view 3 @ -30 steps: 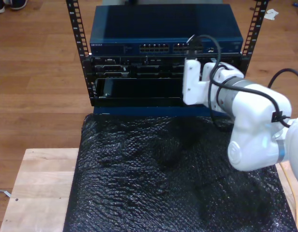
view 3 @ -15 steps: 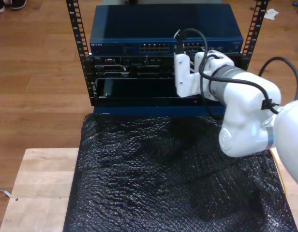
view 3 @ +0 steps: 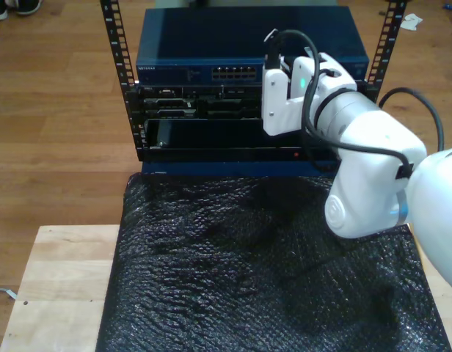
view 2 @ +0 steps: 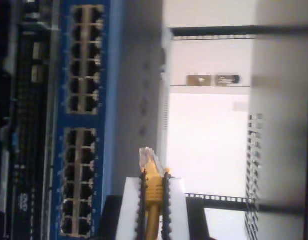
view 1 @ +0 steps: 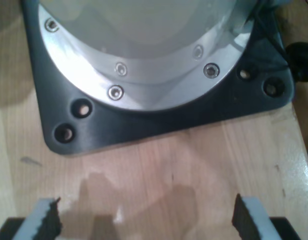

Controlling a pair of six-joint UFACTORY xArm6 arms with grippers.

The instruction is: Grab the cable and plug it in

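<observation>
Second end effector (view 2: 154,177): clenched on the cable (view 2: 154,200), yellow-orange line pinched between the two toothed pads (view 2: 142,200), clear plug (view 2: 148,159) poking out past the tips. Plug hanging free beside the blue switch (view 2: 86,125), seated in no port. Two blocks of ports (view 2: 85,60) on that blue face, all looking empty in the second wrist view.

Exterior view now: rack (view 3: 116,66) at 12 o'clock, switch on its top shelf, darker units stacked below. White arm (view 3: 358,139) reaching in from 3 o'clock, wrist up against the switch front. Black bubble sheet (view 3: 248,279) spread over the wooden bench (view 3: 57,286) toward 6 o'clock.

First end effector (view 1: 146,220): released, jaws spread wide with nothing between, hovering over bare wood just short of a black base plate (view 1: 159,125) carrying a silver flange (view 1: 144,75).
</observation>
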